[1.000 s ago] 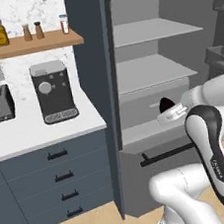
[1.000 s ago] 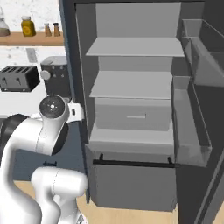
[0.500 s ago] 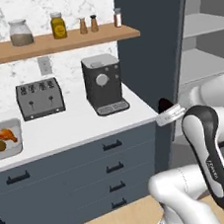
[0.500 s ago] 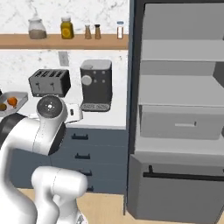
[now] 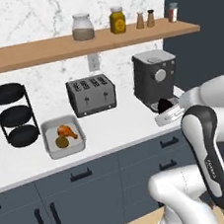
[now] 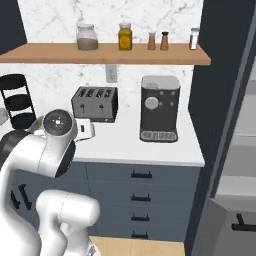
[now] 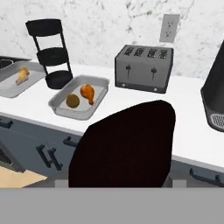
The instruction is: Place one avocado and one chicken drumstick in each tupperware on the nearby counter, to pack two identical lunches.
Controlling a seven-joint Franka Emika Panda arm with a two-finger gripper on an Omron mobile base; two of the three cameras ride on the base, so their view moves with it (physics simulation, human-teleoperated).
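Gripper is held level above the front edge of the counter, before the coffee machine, and something dark is between its fingers, which stand fairly wide; what it is I cannot tell. One tupperware with an avocado and a chicken drumstick sits near the front edge; another tupperware lies toward the left end.

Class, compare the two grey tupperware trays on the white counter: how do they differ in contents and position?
The nearer grey tupperware tray holds an orange chicken drumstick and a dark green avocado; the farther grey tray shows just one orange piece. The nearer one lies to the left of the silver toaster; the farther one sits to the left of the black three-tier rack. Both are shallow, rectangular and rest on the white counter.
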